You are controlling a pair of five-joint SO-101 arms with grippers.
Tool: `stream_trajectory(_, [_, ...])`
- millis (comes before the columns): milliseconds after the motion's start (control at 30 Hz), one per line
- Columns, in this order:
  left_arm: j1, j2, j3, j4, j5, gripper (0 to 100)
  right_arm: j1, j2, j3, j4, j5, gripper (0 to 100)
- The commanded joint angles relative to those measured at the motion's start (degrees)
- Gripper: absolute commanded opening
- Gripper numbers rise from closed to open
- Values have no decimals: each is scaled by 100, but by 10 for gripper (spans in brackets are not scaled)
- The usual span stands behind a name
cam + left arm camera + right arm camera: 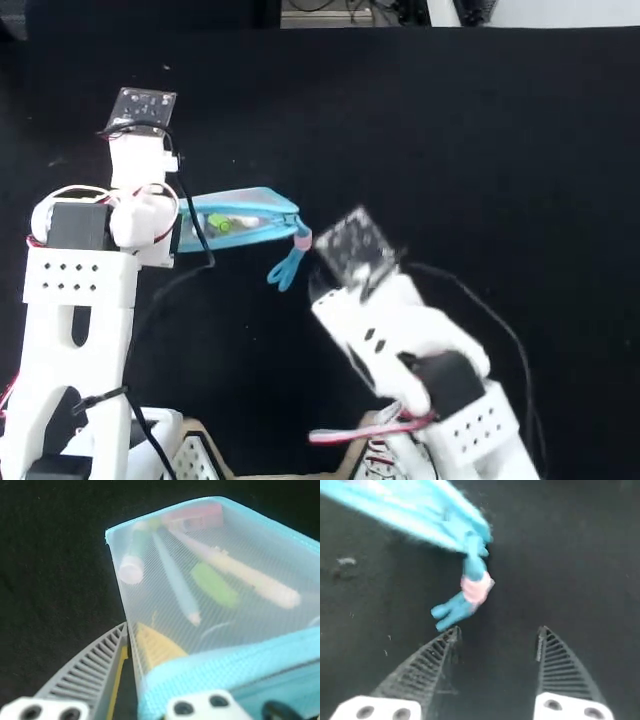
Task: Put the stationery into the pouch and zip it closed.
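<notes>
Plainly, the right gripper [495, 637] stood wide open with nothing between its fingers, both tips hanging over the bare black table [580, 555]. Just beyond the tips, nearer one finger than the other and touching neither, dangled the zipper pull [476, 589] with its pink bead and blue cord.

In the high view that pull sat a little left of centre. The right arm's wrist came in from the lower right, so the pull lay up and to the left of this claw. It hung off the right-hand end of the pouch [240, 222], whose long axis ran roughly across the frame, dipping slightly toward the pull end.

The opposite end, at middle left of the frame, was pinched in the left gripper [178, 235], closed on the pouch's edge. Through the mesh the stationery [175, 585] lay inside: pens, a marker and a pink block.

The right arm was much the nearer to the pull. As I judged it, the coming move turned on closing on that pull and drawing it along the pouch's length against the left arm's hold. I could not tell how much of the zip was already shut.
</notes>
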Motion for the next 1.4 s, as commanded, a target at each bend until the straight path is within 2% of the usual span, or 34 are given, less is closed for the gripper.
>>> stream_trajectory(0, [-22,229,400,167,-246,30,-176,-1305,1059,-782,536,233])
stream_trajectory(300, [-75,202,462,290,-651,30,-193,-2598,1807,-1099,563,233])
stream_trajectory(433, [-66,202,523,281,-651,30,-193,-2677,2220,-1890,149,233])
stream_trajectory(767, [-48,229,523,281,-651,30,-193,-2721,2809,-3235,88,233])
stream_trajectory(1033, [-48,237,523,246,-651,30,-193,-2721,2800,-3332,123,230])
stream_trajectory(1200, [-57,237,523,246,-642,30,-202,-2677,2826,-3490,123,137])
stream_trajectory(1367, [-57,237,523,273,-633,30,-202,-2677,2897,-3613,123,151])
